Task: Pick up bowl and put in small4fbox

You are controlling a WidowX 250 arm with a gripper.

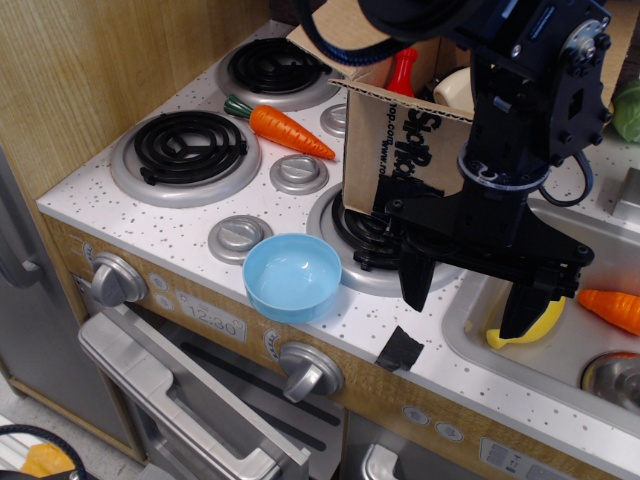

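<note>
the small4fbox [400, 140] stands at twelve o'clock on the stove. the gripper [468, 295], at three o'clock, hangs spread wide and empty. the bowl [292, 277] sits at six o'clock by the counter's edge: looks light, stiff, slippery; best pinched on its rim.

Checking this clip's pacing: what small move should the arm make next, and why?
Probably shift the pincer toward the bowl. Its jaws are open and empty, hanging beside the sink, while the bowl rests untouched near the counter's front edge, outside the small4fbox.
</note>
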